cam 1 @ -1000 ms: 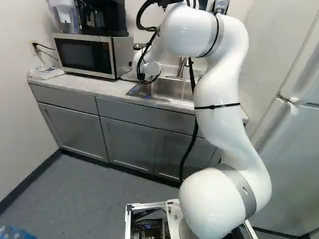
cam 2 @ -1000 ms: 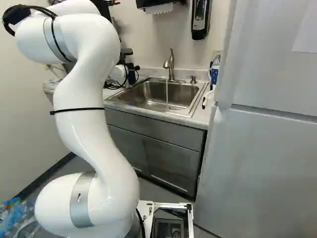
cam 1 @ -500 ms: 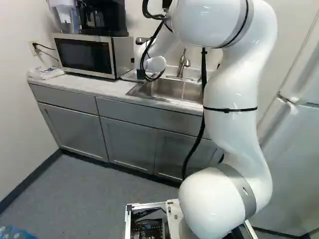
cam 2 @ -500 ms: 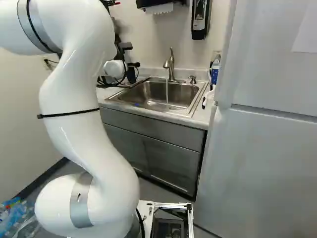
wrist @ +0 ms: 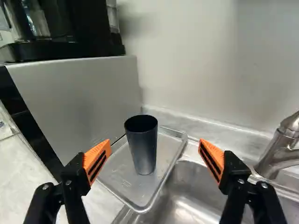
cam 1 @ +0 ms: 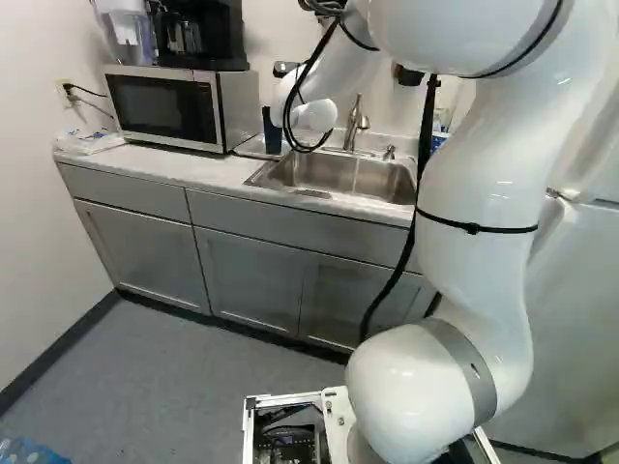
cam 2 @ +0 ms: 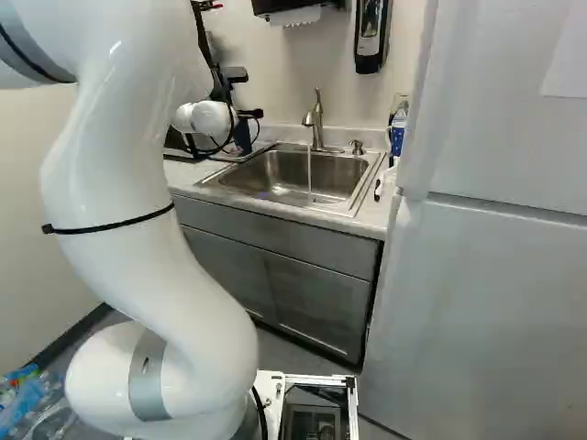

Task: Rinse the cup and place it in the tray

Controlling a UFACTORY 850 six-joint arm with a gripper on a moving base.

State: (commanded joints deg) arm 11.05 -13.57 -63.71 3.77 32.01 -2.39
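Observation:
A dark cup [wrist: 142, 144] stands upright in the shallow metal tray [wrist: 117, 179] beside the sink, ahead of my gripper. Part of the gripper [cam 2: 223, 89] shows as black parts past the white wrist in the right base view. In the wrist view the gripper [wrist: 155, 156] is open, its orange pads wide apart with a gap between them and the cup. The cup [cam 1: 272, 130] also appears beside the wrist in the left base view. Water runs from the faucet [cam 2: 315, 119] into the sink [cam 2: 293, 174].
A microwave [cam 1: 164, 106] with a black coffee maker [wrist: 65, 28] on top borders the tray. The faucet [wrist: 282, 144] rises on the sink's far side. A soap dispenser [cam 2: 371, 37] hangs on the wall; a fridge [cam 2: 495, 275] stands right of the counter.
The upper arm has swung right in the left base view and left in the right base view. The wrist has shifted away from the cup, which shows more clearly now. The base has stayed put.

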